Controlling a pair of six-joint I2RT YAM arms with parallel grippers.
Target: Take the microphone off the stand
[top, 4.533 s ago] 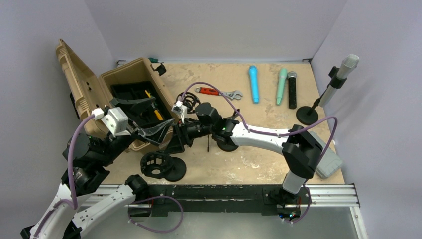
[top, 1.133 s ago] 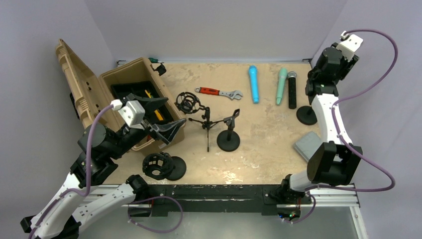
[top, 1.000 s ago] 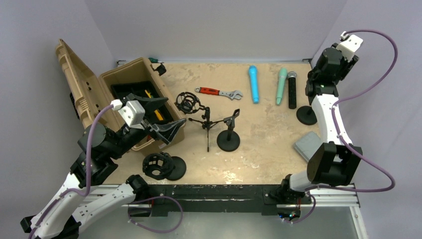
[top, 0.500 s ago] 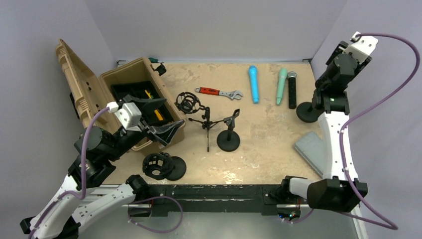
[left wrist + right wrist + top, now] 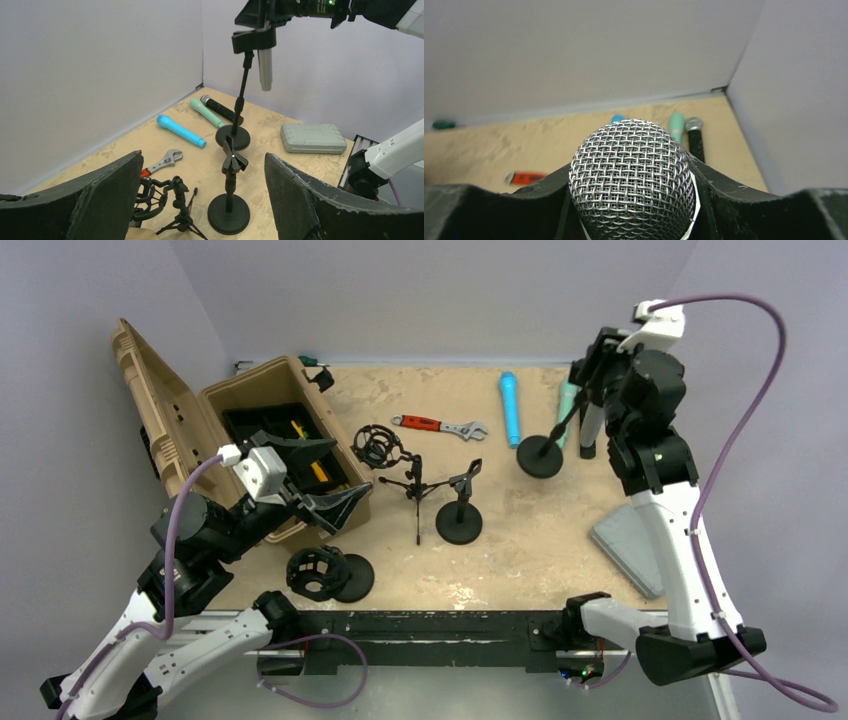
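Compared with half a second ago, the right arm has swung from the right wall toward the middle of the back of the table, and the stand (image 5: 540, 455) has travelled with it: its round base now sits just beside the blue microphone (image 5: 510, 410), where before it stood near the right edge.

Left arm next: it hangs by the open tan case (image 5: 170, 430), well apart from the stand, and the left gripper (image 5: 201, 165) is spread wide with nothing between its 2 fingers.

Up high, the right gripper (image 5: 634, 175) is clamped around the microphone (image 5: 265, 67) just under its mesh head, the grey body hanging downward. The microphone looks to be still seated in the stand's clip (image 5: 252, 40); whether the base touches the table I cannot tell.

So the step in hand is the separation itself, and it is not done, since the stand is following the pull. The next move likely calls for something to pin the stand, probably the idle left gripper on the pole or base, while the right draws the microphone out along the clip's axis.
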